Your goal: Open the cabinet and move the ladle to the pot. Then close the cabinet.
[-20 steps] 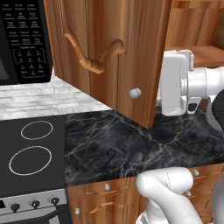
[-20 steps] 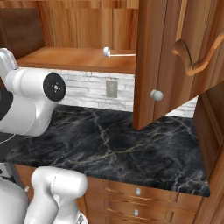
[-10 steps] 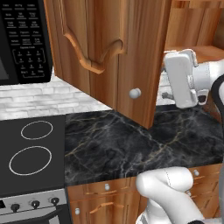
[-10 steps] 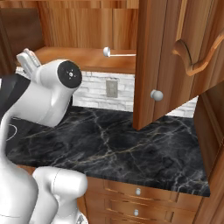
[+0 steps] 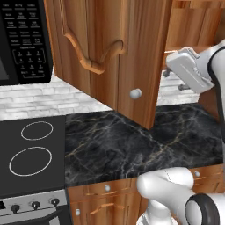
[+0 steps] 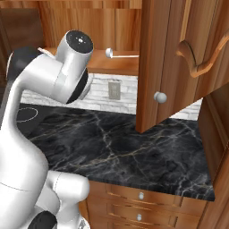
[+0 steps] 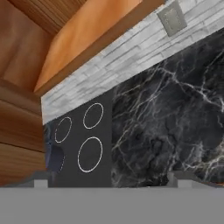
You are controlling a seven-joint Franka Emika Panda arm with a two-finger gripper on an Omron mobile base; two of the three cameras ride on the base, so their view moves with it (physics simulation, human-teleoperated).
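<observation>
Tool (image 7: pixel 109 177) risen toward shelf edge (image 6: pixel 117 68), open counter (image 6: pixel 134 152) below.

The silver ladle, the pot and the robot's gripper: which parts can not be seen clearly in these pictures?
- Silver ladle on the wooden shelf: handle end hidden by the reddish-brown cabinet door, right base view.
- Dark round shape on the stove: cut by wood, maybe the pot.
- Gripper: tips barely visible, hand view.
</observation>
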